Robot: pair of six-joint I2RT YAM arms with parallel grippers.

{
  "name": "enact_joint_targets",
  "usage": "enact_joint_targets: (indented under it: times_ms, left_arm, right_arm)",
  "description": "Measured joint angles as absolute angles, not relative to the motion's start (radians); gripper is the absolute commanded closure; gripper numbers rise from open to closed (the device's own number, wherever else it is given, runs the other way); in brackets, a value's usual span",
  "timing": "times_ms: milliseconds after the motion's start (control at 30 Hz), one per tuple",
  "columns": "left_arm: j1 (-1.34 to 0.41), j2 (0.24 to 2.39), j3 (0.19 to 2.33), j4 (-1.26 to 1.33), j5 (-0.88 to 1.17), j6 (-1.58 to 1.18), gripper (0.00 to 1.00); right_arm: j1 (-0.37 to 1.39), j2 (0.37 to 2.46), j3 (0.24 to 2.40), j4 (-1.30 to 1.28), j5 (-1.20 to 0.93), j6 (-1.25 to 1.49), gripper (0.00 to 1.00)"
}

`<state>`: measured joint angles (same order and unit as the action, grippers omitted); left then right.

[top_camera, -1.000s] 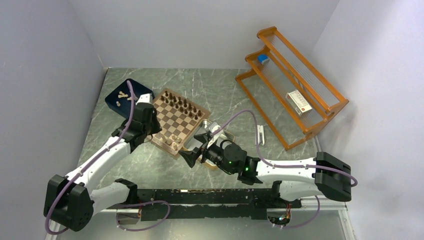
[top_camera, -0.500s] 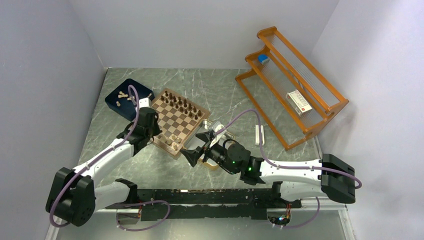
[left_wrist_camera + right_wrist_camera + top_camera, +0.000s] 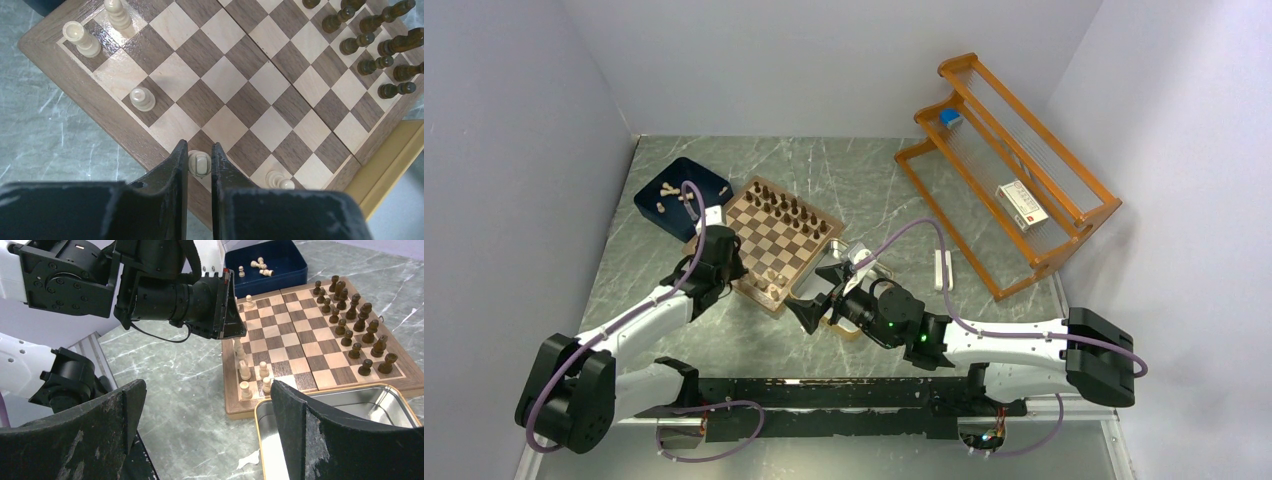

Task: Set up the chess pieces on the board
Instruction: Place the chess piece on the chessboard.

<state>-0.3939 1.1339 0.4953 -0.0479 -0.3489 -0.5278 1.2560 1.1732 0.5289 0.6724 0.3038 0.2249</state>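
The board (image 3: 786, 240) sits left of centre on the table (image 3: 844, 170), turned corner-on. The dark pieces (image 3: 782, 207) line its far side, and a few pale pieces (image 3: 244, 370) stand along its near edge. There the left fingers (image 3: 170, 170) are nearly closed, pinching one pale piece (image 3: 199, 163) over an edge square. The right fingers (image 3: 295, 420) are spread wide and hold nothing, just near of the silver tin (image 3: 350, 405). The loose pale pieces (image 3: 667, 190) lie in the navy tray (image 3: 714, 180), far left.

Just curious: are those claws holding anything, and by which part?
The left gripper pinches a pale chess piece by its sides near the head; the right gripper holds nothing.
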Motion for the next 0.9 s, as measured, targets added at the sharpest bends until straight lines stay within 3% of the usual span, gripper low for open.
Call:
enact_joint_targets:
  times_ms: [467,900]
  left_arm:
    - [-0.394,1.124,0.469,0.017,-0.349,-0.527,0.88]
    - [-0.394,1.131,0.465,0.021,-0.349,-0.527,0.80]
  right_arm:
    - [1.256,1.174,0.529,0.670,0.303,0.226,0.00]
    - [1.256,1.174,0.529,0.669,0.304,0.228,0.00]
